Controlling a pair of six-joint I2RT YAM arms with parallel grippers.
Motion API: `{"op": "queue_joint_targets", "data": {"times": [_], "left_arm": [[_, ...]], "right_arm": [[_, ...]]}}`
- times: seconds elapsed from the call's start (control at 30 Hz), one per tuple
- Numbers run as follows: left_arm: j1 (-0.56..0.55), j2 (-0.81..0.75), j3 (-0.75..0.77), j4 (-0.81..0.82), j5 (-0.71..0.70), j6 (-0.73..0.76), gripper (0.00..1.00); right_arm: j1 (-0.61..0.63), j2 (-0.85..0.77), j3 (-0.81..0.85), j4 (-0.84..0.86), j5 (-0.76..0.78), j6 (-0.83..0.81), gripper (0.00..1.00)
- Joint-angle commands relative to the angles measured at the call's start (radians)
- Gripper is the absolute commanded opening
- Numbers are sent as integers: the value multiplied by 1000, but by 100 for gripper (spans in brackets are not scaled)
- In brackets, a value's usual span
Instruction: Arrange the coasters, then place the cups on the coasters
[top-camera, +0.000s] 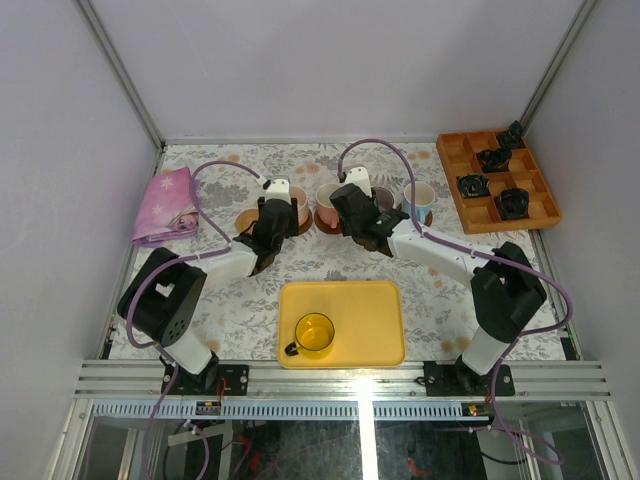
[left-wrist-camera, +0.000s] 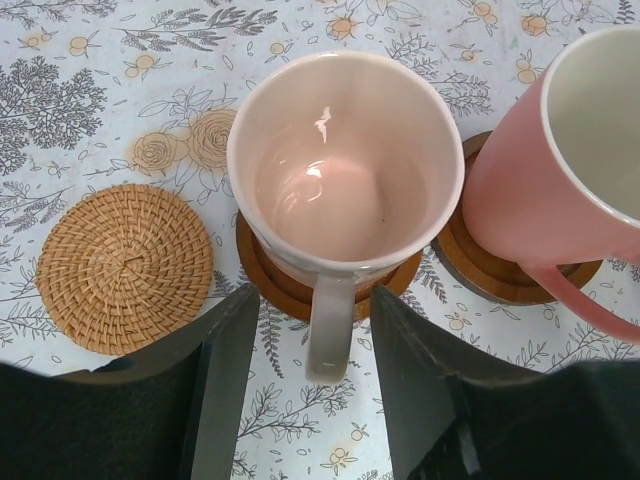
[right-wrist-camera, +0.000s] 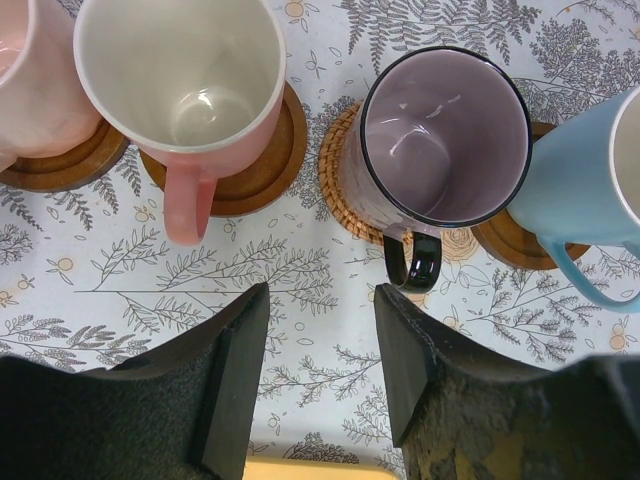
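Tray (top-camera: 372, 300) with yellow cup (top-camera: 313, 335), pink cloth (top-camera: 165, 205), orange box (top-camera: 461, 151)

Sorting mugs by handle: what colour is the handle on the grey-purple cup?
Glossy black handle on the grey-purple cup; clearest in the right wrist view.

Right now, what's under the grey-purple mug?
A tan woven coaster, with only its left and near edge showing. The mug covers the rest, so its middle can't be seen.

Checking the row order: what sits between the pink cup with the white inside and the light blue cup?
The grey-purple cup, standing on a woven coaster; the right wrist view shows it.
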Motion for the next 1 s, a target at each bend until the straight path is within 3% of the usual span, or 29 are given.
{"op": "queue_joint_targets", "data": {"times": [0.0,0.97], "left_arm": [[-4,-24,2,-1,-24,-17,47],[-51,-54,0,-62,29,-71,44]], "right_arm": [[-2,-23,-1,23,-7,20,54],[-2,-30,-18,14,-21,23,54]]}}
